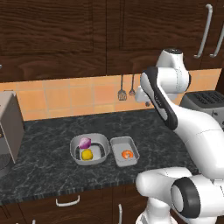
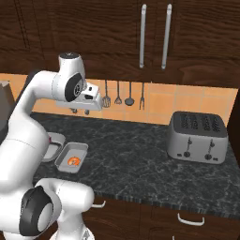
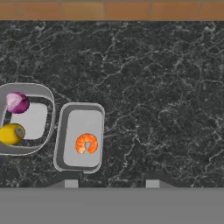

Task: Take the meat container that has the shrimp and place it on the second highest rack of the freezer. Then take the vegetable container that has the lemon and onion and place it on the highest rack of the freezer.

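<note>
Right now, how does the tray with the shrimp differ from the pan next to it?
The meat container is a narrow rectangular tray holding one shrimp; the vegetable container is a wider, rounded-square pan holding two things, a lemon and an onion. The tray looks shallower than the pan. Both are grey metal and stand side by side, apart, on the dark counter.

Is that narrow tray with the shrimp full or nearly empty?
Nearly empty: the narrow tray holds just one shrimp, with bare grey floor around it.

No legible text, label, brand or number on anything (toaster (image 2: pixel 198 136) included).
</note>
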### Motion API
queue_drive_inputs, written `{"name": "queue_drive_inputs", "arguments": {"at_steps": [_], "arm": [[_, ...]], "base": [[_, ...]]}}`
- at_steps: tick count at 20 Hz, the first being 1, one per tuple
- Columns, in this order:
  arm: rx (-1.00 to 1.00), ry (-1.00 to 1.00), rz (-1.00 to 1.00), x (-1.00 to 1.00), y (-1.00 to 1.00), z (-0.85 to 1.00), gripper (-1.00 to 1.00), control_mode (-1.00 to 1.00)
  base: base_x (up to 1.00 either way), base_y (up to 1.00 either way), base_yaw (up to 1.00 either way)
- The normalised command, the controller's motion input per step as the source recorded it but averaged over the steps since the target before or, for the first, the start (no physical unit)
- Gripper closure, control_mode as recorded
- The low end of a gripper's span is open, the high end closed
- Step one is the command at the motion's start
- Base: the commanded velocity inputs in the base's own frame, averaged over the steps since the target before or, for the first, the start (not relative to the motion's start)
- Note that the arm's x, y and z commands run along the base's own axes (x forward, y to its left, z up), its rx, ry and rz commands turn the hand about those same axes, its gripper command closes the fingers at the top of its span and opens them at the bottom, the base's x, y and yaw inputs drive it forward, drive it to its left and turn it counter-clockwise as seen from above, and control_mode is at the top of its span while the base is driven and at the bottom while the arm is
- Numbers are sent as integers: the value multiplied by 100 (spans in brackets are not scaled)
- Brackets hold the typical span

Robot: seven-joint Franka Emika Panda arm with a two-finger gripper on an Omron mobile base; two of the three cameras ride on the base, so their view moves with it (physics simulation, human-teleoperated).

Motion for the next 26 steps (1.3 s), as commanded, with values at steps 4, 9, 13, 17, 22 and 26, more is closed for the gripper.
{"name": "queue_drive_inputs", "arguments": {"at_steps": [4, 9, 13, 17, 22, 26], "arm": [[-2, -2, 12, -39, 28, -7, -100, -100], [-12, 2, 47, -94, 99, -40, -100, -100], [-8, 16, 57, -66, 100, -47, -100, -100], [-5, 22, 62, -21, 92, -52, -100, -100], [-8, 22, 48, 41, 60, -63, -100, -100], [-12, 7, 30, 89, 21, -80, -100, -100]], "base": [[0, 0, 0], [0, 0, 0], [0, 0, 0], [0, 0, 0], [0, 0, 0], [0, 0, 0]]}}
